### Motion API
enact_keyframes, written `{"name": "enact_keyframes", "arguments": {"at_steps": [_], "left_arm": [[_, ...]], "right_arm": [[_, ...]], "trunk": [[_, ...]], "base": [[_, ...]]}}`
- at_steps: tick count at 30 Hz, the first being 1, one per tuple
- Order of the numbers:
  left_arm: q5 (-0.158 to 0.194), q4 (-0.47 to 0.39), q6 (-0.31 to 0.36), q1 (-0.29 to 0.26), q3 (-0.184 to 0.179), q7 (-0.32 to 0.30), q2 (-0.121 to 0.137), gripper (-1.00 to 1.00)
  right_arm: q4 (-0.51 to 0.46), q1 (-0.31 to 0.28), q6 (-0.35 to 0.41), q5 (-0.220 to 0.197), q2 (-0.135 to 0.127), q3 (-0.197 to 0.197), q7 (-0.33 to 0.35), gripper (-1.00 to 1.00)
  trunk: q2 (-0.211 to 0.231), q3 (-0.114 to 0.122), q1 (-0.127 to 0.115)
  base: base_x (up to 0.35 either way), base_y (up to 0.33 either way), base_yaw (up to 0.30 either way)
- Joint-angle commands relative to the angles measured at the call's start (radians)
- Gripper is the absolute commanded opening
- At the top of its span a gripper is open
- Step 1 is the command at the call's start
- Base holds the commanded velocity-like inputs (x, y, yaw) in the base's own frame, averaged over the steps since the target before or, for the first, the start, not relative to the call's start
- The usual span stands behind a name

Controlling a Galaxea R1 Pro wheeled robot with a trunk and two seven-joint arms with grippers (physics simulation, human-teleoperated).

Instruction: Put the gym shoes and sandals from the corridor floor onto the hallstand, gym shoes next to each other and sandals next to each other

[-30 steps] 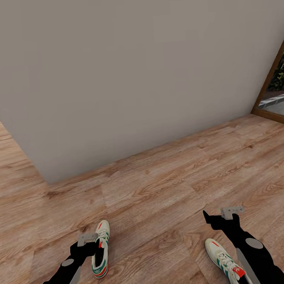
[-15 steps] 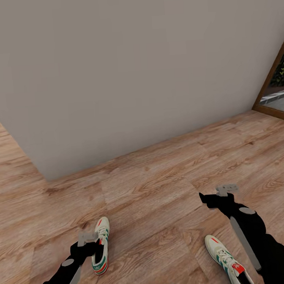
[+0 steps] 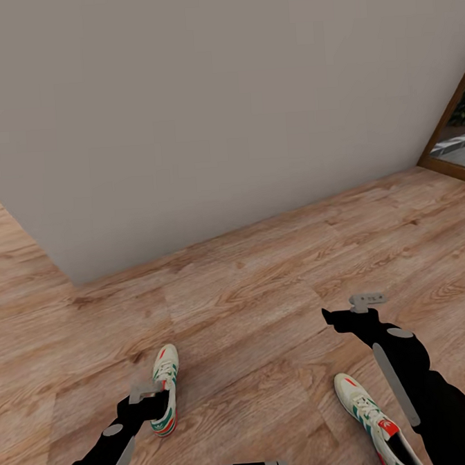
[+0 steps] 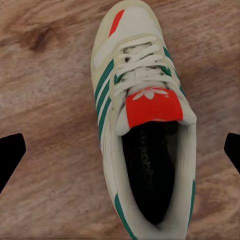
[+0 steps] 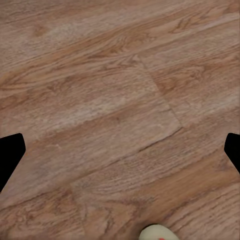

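Wood-plank corridor floor point(image 3: 264, 286), light brown, matte, with strong wavy grain and visible plank seams. Plain flat grey wall point(image 3: 217, 109) behind, meeting the planks along a slanted line, with an outer corner at the left. At the far right edge, a brown wooden frame point(image 3: 453, 116) around glass. Two gym shoes on the floor, well apart, soles down. Left gym shoe point(image 3: 164, 388): cream upper, green side stripes, red-orange toe patch, toe pointing toward the wall, heel end partly hidden behind the left gripper point(image 3: 150, 398). In the left wrist view, same shoe point(image 4: 145, 125) seen from directly above: white flat laces, orange tongue label with white trefoil mark, dark lining inside the opening, smooth rounded toe cap. Left gripper fingers point(image 4: 11, 157) black, blunt-tipped, spread wide to either side of the shoe, touching nothing. Right gym shoe point(image 3: 374, 420) near the lower right, toe pointing away from the robot, beside the black right arm. Right gripper point(image 3: 346, 315) held above bare floor, ahead of that shoe and clear of it; in the right wrist view, fingers point(image 5: 11, 152) likewise spread apart, empty, with only the cream toe tip point(image 5: 157, 233) of the shoe at the frame edge.
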Motion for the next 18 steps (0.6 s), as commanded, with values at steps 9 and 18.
{"name": "enact_keyframes", "arguments": {"at_steps": [9, 18], "left_arm": [[-0.002, 0.001, -0.002, 0.000, 0.002, -0.002, -0.004, 1.00], [-0.002, -0.007, 0.000, -0.003, 0.000, -0.001, -0.008, 1.00]], "right_arm": [[-0.001, -0.002, 0.007, -0.006, 0.000, -0.001, 0.002, 1.00], [-0.001, -0.002, 0.007, -0.005, 0.000, -0.001, 0.002, 1.00]], "trunk": [[-0.001, -0.014, 0.001], [-0.002, -0.034, 0.002]], "base": [[0.000, 0.000, 0.000], [0.000, 0.000, 0.000]]}}
